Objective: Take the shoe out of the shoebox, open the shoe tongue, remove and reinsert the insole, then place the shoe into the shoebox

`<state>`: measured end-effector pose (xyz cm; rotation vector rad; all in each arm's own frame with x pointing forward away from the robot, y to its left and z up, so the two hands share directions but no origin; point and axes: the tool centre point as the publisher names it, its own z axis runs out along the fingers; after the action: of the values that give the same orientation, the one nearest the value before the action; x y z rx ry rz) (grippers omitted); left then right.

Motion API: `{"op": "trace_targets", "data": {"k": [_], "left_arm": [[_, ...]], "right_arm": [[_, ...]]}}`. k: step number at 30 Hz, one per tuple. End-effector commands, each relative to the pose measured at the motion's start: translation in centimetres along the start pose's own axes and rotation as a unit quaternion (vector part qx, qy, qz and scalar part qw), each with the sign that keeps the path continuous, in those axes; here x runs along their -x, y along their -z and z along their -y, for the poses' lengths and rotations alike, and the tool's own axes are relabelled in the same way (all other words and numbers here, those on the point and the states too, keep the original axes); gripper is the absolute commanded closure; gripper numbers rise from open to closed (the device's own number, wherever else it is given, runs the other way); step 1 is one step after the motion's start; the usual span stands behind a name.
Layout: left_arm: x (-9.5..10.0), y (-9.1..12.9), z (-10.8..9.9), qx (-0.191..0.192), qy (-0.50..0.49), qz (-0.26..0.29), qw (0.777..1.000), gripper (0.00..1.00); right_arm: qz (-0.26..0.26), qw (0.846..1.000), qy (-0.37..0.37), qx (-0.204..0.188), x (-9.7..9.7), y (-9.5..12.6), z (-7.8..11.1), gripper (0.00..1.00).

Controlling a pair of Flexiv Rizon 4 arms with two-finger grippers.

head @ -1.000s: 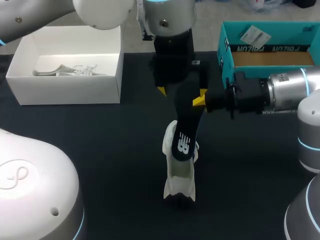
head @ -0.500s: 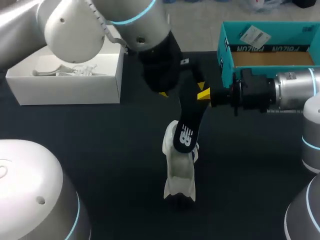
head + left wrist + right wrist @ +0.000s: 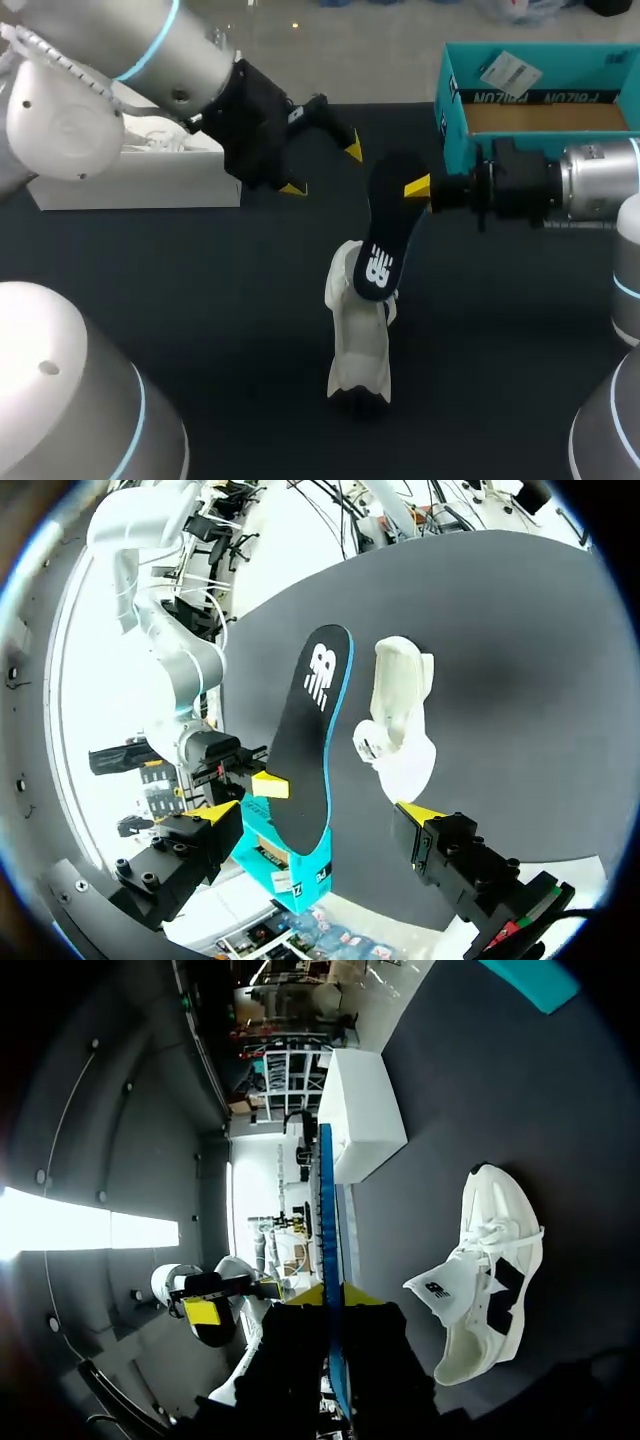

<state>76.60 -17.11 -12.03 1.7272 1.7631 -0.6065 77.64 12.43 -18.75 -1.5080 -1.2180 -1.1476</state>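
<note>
Right hand (image 3: 414, 188) pinching insole (image 3: 388, 232) over shoe (image 3: 362, 345), white box (image 3: 130, 186), teal shoebox (image 3: 452, 110) nearby

Your left arm (image 3: 150, 60) enters from the upper left of the head view. Its black wrist slants down toward centre frame, and the left gripper (image 3: 322, 168) has both yellow-tipped fingers spread wide with nothing between them. Your right arm (image 3: 600, 185) comes in level from the right edge, above mid-height, with its wrist pointing toward centre. The right gripper (image 3: 415, 187) is clamped on the insole (image 3: 385, 235), and the right wrist view shows both yellow tips pressed against it from either side.
</note>
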Motion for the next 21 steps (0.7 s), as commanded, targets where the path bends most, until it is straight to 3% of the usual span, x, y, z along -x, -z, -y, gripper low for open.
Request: {"op": "trace_targets", "data": {"k": [1,5,7,17,18,21], "left_arm": [[-1.8,-0.1,0.4,-0.001,0.014,0.233,0.972,0.00],[-1.9,-0.6,0.8,-0.006,0.036,0.258,0.965,0.00],[-1.8,-0.8,1.0,-0.029,0.058,0.257,0.964,0.00],[-1.8,-0.8,1.0,-0.029,0.058,0.257,0.964,0.00],[-1.7,-0.9,1.0,-0.028,0.061,0.277,0.959,0.00],[-2.2,-1.9,0.5,-0.002,0.050,0.289,0.956,0.00]], "right_arm": [[-0.017,1.000,-0.009,0.012,-0.5,0.3,0.4,1.00],[-0.027,0.999,-0.009,0.017,-1.6,0.5,0.4,1.00],[-0.028,0.999,-0.003,0.016,-2.0,0.5,0.6,1.00],[-0.037,0.999,-0.008,0.008,-2.3,0.1,1.4,1.00],[-0.042,0.999,-0.011,0.008,-2.4,0.0,1.5,1.00],[-0.048,0.999,-0.012,0.005,-2.9,-0.4,2.0,1.00]]}}
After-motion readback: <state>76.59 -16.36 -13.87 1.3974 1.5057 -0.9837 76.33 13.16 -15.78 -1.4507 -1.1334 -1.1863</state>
